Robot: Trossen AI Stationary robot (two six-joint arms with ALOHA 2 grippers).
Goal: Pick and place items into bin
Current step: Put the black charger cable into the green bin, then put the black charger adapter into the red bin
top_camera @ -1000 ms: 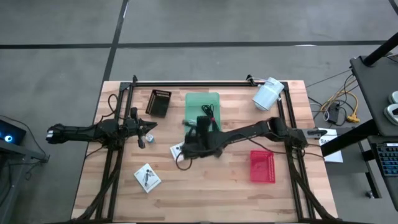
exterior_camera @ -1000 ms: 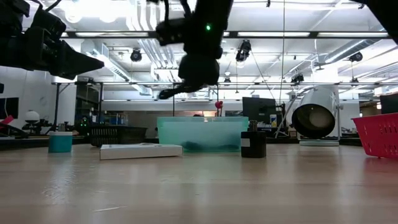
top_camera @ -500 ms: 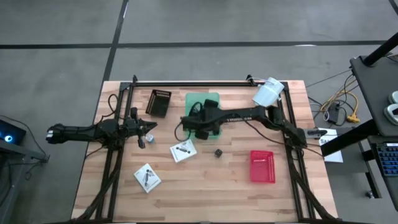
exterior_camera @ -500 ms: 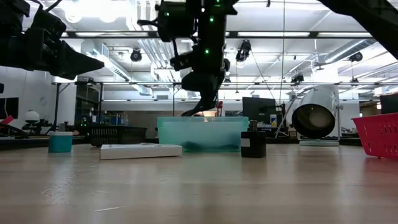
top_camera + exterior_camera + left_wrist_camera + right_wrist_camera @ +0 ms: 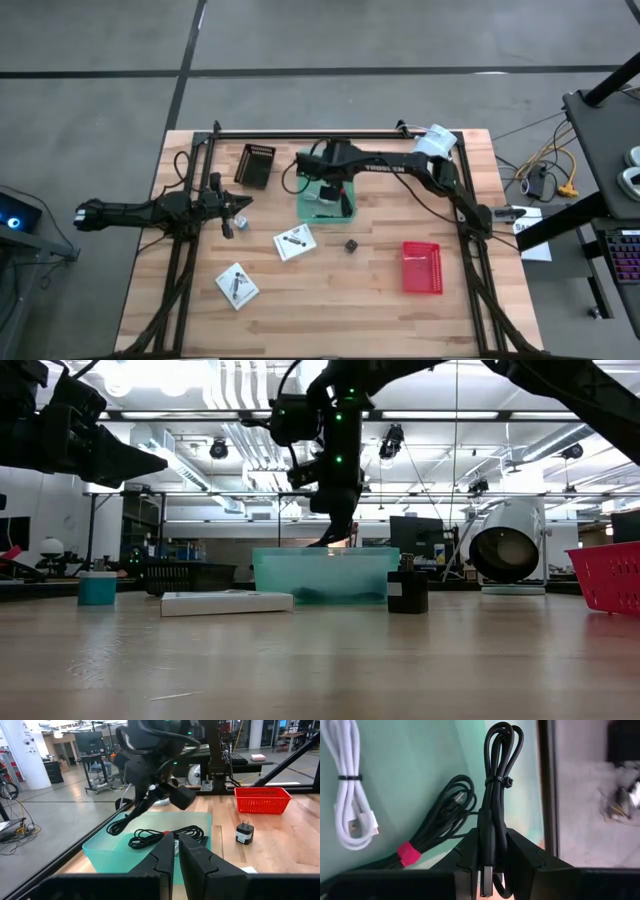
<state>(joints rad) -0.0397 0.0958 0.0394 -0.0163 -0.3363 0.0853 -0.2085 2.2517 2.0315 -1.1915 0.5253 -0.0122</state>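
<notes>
My right gripper [image 5: 323, 190] hangs over the green bin [image 5: 340, 158] at the table's far middle, shut on a bundled black cable [image 5: 495, 780]. It also shows in the low view [image 5: 336, 520]. In the bin lie a white cable [image 5: 345, 795] and a black cable with a red tie [image 5: 435, 827]. Two white packets [image 5: 294, 241] [image 5: 237, 285] and a tiny dark cube [image 5: 351, 245] lie on the table nearer the front. My left gripper [image 5: 175, 851] waits shut and empty over the table's left part [image 5: 236, 207]. My right gripper pinches the bundled black cable between its two fingers near its plug end [image 5: 492, 822]. The fingers come from above, pointing down, and the bundle runs along them. Its tied, looped end [image 5: 120, 826] hangs slanting below the fingers, over the bin's inside.
A black tray [image 5: 254, 165] stands left of the bin. A red basket [image 5: 421, 267] stands at the right front. A large white cylinder [image 5: 430, 150] lies at the far right. A black frame rail [image 5: 310, 133] runs along the far edge.
My right gripper has gone from the table's middle, beside a white packet, toward the far edge and now stands over the green bin. It has stayed shut on the black cable, which has come along clear of the table and hangs over the bin.
</notes>
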